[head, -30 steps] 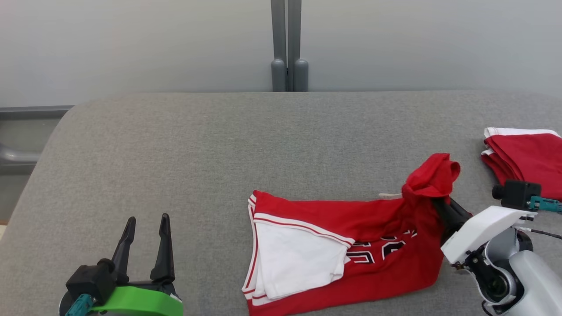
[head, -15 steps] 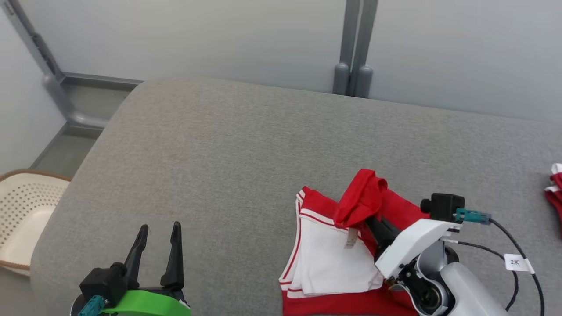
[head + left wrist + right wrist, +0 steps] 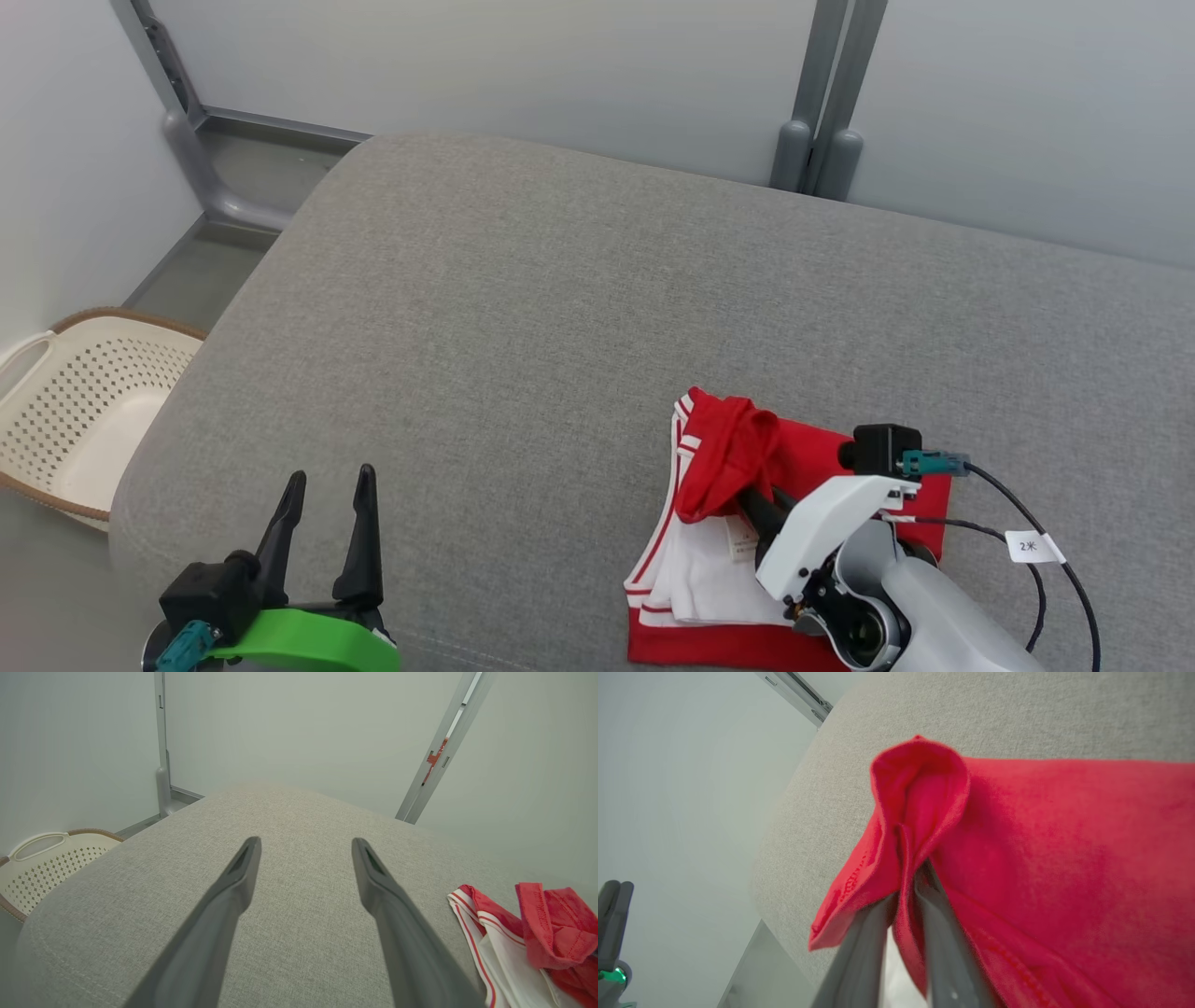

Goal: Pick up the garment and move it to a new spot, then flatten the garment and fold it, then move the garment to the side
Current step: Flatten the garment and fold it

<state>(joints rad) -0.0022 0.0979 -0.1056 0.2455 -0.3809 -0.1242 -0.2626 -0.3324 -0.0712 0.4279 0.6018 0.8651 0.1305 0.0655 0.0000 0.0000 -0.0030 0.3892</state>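
The garment (image 3: pixel 831 457) is a red jersey with white trim and a white inner panel, lying folded on the grey padded surface (image 3: pixel 560 308) at lower right. My right gripper (image 3: pixel 752 499) is shut on a bunched red edge of it, held just above the garment's left part; the fabric hides the fingertips. In the right wrist view a pleat of the garment (image 3: pixel 1041 835) is pinched between the two nearly closed fingers of the right gripper (image 3: pixel 908 877). My left gripper (image 3: pixel 329 476) stands open and empty at lower left, well apart from the garment (image 3: pixel 542 924), and the left gripper (image 3: pixel 306 842) shows spread fingers.
A cream perforated basket (image 3: pixel 84 411) sits on the floor beyond the surface's left edge, and the basket (image 3: pixel 46 858) also appears at left. Grey posts (image 3: pixel 822 140) stand against the back wall. A cable with a white tag (image 3: pixel 1027 546) trails from the right wrist.
The head camera has swung left, bringing the basket into view. My right gripper has carried the garment's right end leftwards over the white part, folding it, and lowered it.
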